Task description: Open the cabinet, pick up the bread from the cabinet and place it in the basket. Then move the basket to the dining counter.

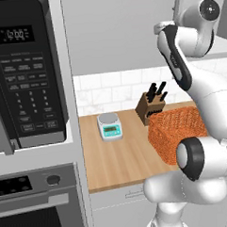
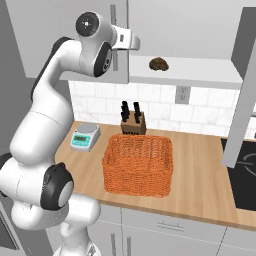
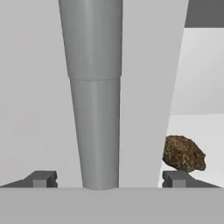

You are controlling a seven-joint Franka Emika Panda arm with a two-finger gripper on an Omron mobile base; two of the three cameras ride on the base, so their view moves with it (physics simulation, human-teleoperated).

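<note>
The orange wicker basket [image 2: 138, 165] stands on the wooden counter [image 2: 200, 170] with its open side up, and nothing lies inside it; its long side runs along the counter edge. Just behind it stands the knife block [image 2: 133, 122] with black handles, and to the left of the basket, well apart, sits a small kitchen scale [image 2: 84, 136] with a green display whose digits are too small to read. The bread [image 2: 159, 64], a small dark brown lumpy roll, lies on the white inner shelf [image 2: 190, 75] of the cabinet [image 2: 75, 35], whose right door [image 2: 242, 85] is swung open while the left door is closed. The roll is nearly round, so its long axis cannot be told with certainty. In the hand view the gripper [image 3: 101, 180] is spread wide, with one finger on each side of the vertical bar handle [image 3: 94, 96] of the left door, and the fingers do not touch it. The bread appears there to the right, past the door edge. On the black microwave [image 1: 26, 73] the display shows digits that look like 0:00, but the button labels are blurred.
</note>
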